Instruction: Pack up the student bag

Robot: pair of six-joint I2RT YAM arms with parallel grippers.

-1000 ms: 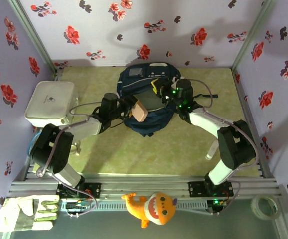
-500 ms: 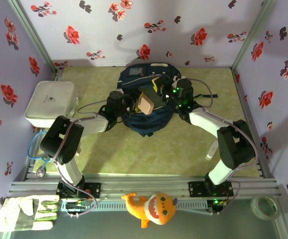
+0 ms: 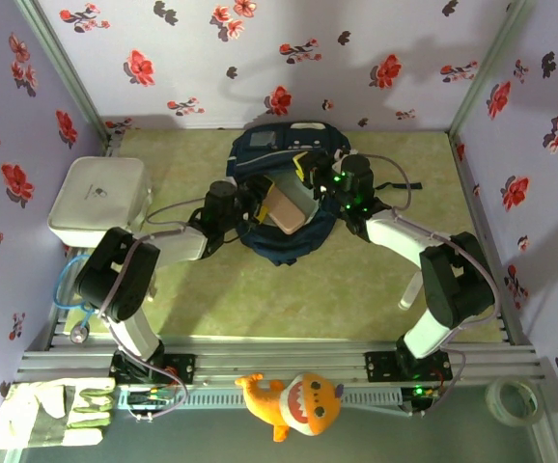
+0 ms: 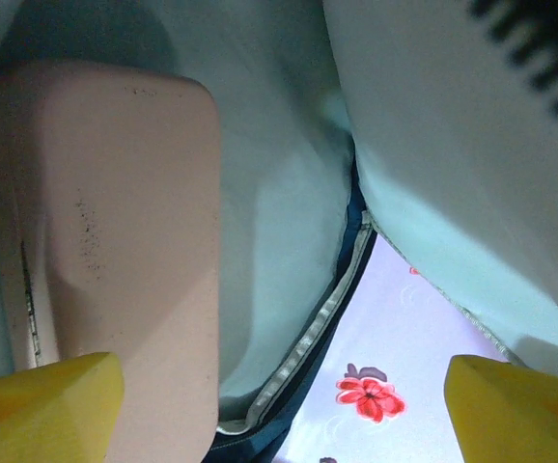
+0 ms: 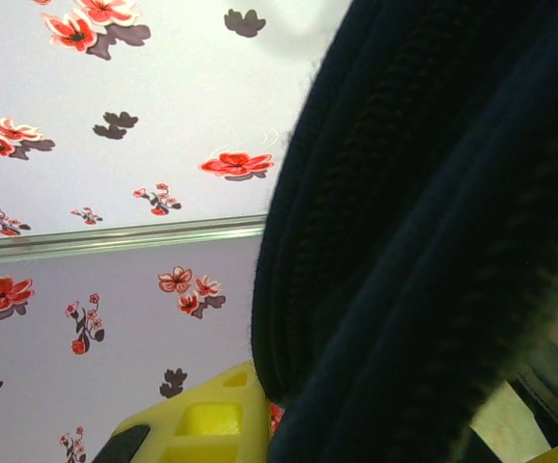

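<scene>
The student bag (image 3: 281, 243), navy with white trim, lies at the back middle of the green table with its mouth held open. A pinkish-beige box (image 3: 281, 206) sits inside the mouth, against the pale lining (image 4: 279, 145). My left gripper (image 3: 257, 201) is at the bag's left rim, open. In the left wrist view the box (image 4: 105, 212) lies just ahead of the left fingertip (image 4: 42, 405), and the gripper (image 4: 279, 415) has its jaws far apart. My right gripper (image 3: 310, 170) is shut on the bag's dark upper edge (image 5: 424, 222), which runs between its yellow fingers (image 5: 202, 424).
A white rounded box (image 3: 96, 200) stands at the left edge. A blue-tubed item (image 3: 67, 287) lies near the left arm's base. On the front rail are a glove (image 3: 52, 410), an orange plush toy (image 3: 293, 403) and a tape roll (image 3: 511, 400). Floral walls enclose three sides.
My left gripper carried the beige box from the bag's left front into its open mouth, then spread its jaws. The right gripper kept its hold and place.
</scene>
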